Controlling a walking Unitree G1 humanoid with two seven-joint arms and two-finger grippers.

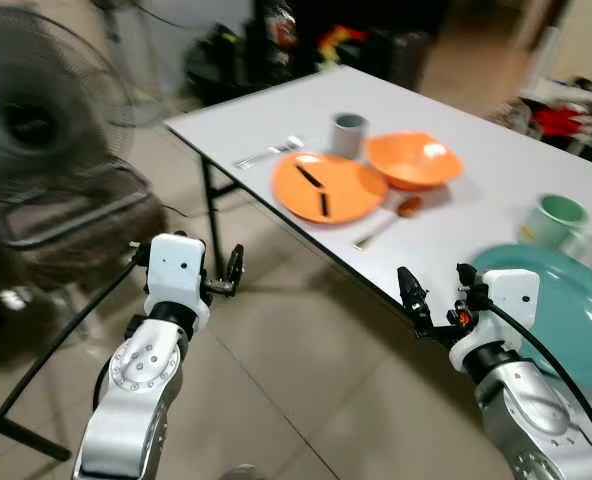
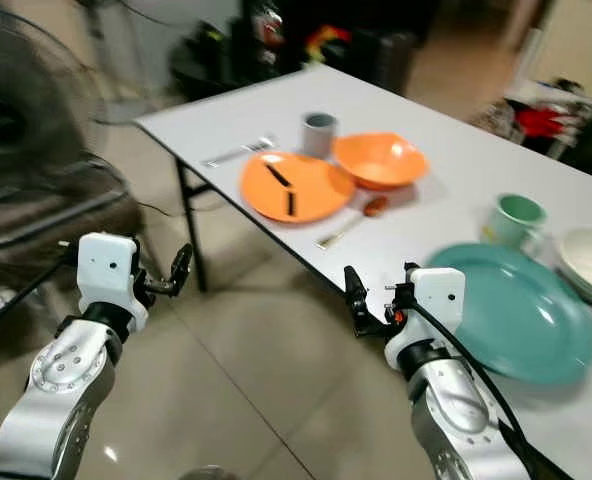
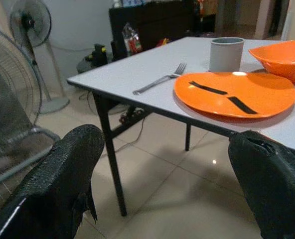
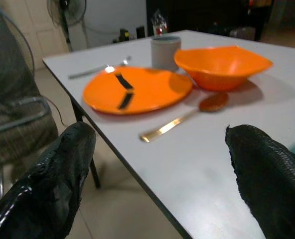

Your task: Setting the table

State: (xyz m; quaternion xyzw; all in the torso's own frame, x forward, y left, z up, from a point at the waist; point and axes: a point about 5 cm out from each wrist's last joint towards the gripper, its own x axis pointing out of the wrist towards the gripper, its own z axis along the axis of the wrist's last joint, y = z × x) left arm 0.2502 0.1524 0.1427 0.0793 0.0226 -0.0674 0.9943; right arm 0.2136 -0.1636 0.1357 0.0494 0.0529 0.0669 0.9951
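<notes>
**Both grippers open before the set desk**

Eye views: orange plate (image 1: 328,186), orange bowl (image 1: 413,159), grey cup (image 1: 349,133), fork (image 1: 269,152), spoon (image 1: 387,222) on the white desk (image 1: 496,150).

Wrist views: left gripper (image 3: 172,189) and right gripper (image 4: 157,184) fingers wide apart, holding nothing. No writing readable.

1. L gripper (image 3: 172,184) fingers (image 3: 58,184) spread wide, lower corners of frame, over tiled floor (image 3: 172,164).
2. White table (image 3: 137,69) upper right: orange plate (image 3: 234,93) w/ 2 black strips, fork (image 3: 160,79) left of it, grey cup (image 3: 226,54) behind, orange bowl (image 3: 282,57) far right.
3. Fan (image 3: 30,22) upper left.
</notes>
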